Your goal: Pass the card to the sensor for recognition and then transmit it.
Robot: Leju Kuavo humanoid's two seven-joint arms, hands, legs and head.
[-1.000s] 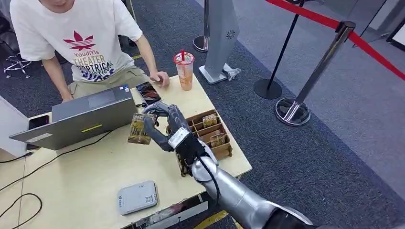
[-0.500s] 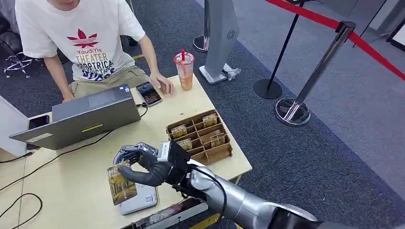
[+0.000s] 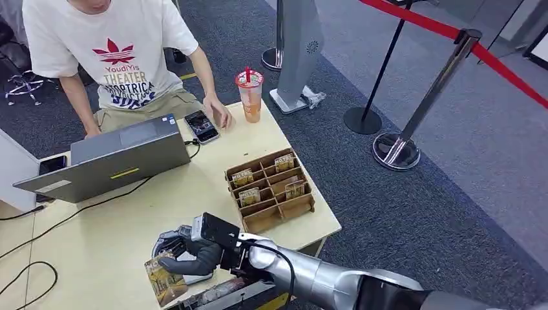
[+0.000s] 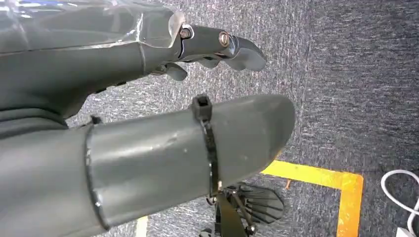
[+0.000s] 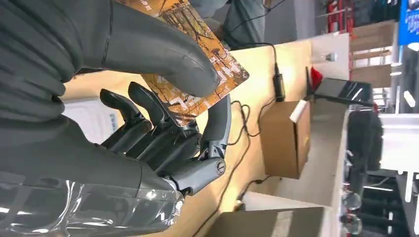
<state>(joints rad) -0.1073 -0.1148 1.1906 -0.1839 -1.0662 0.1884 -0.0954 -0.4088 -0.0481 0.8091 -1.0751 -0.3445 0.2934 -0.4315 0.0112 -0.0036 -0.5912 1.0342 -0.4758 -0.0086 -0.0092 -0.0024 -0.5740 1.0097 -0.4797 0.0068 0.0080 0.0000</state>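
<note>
At lower left of the head view our right hand [image 3: 194,253] grips the card [image 3: 165,284], thumb on its face and fingers [image 5: 163,123] beneath. The card juts from the hand toward the frame's bottom-left, long axis tilted, over the grey sensor [image 3: 187,278] on the pale wooden table [image 3: 116,226]. Our left hand [image 4: 148,98] hangs over dark carpet, fingers extended and holding nothing.

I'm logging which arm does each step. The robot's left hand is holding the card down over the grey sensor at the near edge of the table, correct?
Not quite: it is the right hand that holds the card over the grey sensor at the table's near edge, as the head view shows. The left hand holds nothing and hangs over the carpet in the left wrist view.
</note>
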